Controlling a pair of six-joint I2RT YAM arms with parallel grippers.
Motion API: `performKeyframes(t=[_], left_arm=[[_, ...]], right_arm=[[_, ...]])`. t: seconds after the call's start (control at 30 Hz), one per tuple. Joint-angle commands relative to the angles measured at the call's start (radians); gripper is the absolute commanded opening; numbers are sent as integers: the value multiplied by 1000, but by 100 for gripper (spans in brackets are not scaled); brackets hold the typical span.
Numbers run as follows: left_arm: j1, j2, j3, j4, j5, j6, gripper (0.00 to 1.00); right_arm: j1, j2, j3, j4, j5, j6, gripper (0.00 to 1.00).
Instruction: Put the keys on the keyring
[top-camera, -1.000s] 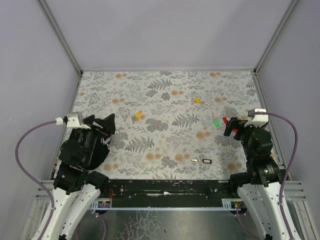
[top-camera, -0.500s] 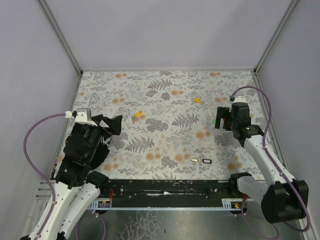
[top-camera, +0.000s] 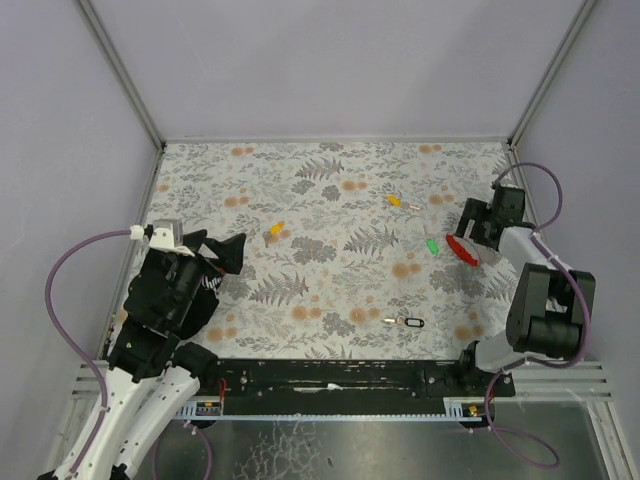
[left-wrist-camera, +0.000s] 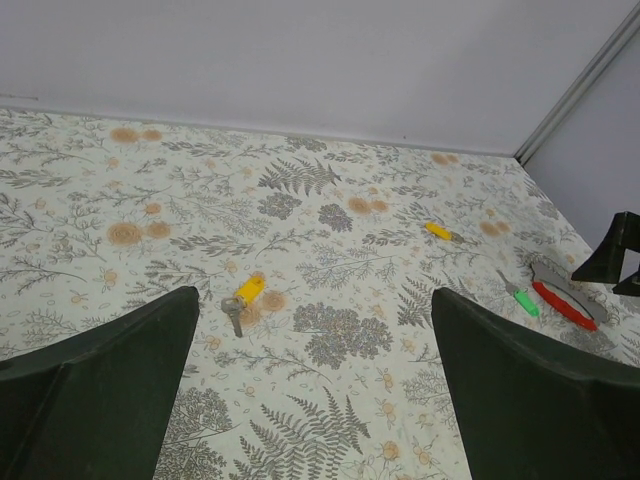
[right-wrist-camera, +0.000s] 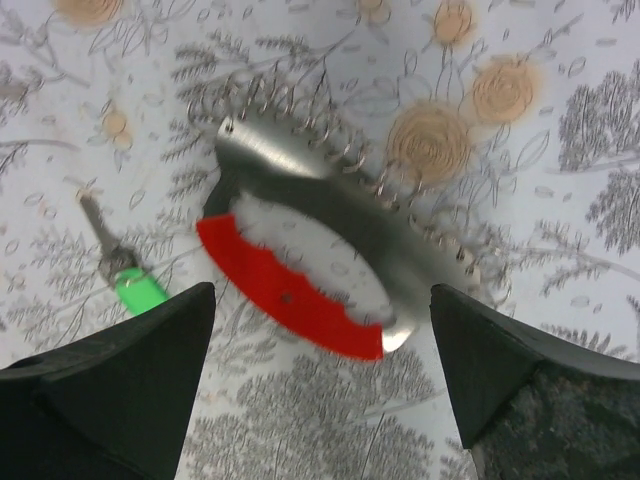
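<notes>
Coloured-head silver keys (top-camera: 432, 244) are lying loose; right gripper (right-wrist-camera: 320, 300) is hovering wide open, empty, over the red-looped grey keyring (right-wrist-camera: 300, 275); left gripper (left-wrist-camera: 315, 300) is also wide open and empty, but away from the keyring.

Four keys in all: yellow key (top-camera: 277, 229), another yellow key (top-camera: 395, 200), green key (top-camera: 432, 245), black key (top-camera: 411, 322); one keyring (top-camera: 463, 248), under the right gripper (top-camera: 472, 228).
</notes>
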Motion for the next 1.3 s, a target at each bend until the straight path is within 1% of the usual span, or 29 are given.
performKeyframes(t=[0.0, 0.07, 0.2, 0.4, 0.53, 0.63, 0.73, 0.93, 1.03, 1.27], left_arm=[[-18, -14, 10, -9, -3, 26, 100], [-24, -16, 10, -9, -3, 27, 100], [-34, -20, 9, -8, -4, 31, 100], [-45, -20, 7, -9, 0, 34, 100], [-49, -18, 7, -9, -1, 35, 100], [-52, -18, 7, -7, 5, 35, 100], [-56, -23, 6, -7, 5, 35, 100], [-65, -27, 6, -10, 10, 33, 100], [-70, -27, 6, -12, 11, 32, 100], [-79, -27, 6, -12, 16, 30, 100]], right_arm=[[-26, 98, 125, 25, -39, -90, 97], [-36, 151, 178, -5, -58, -128, 100], [-40, 258, 263, -72, -88, -201, 99], [-50, 373, 332, -130, -109, -259, 99], [-51, 434, 374, -198, -106, -277, 99], [-51, 444, 372, -222, -122, -267, 100], [-51, 451, 370, -258, -125, -246, 95], [-54, 437, 344, -305, -135, -184, 92], [-65, 410, 305, -308, -119, -150, 89], [-69, 374, 245, -317, -44, -92, 76]])
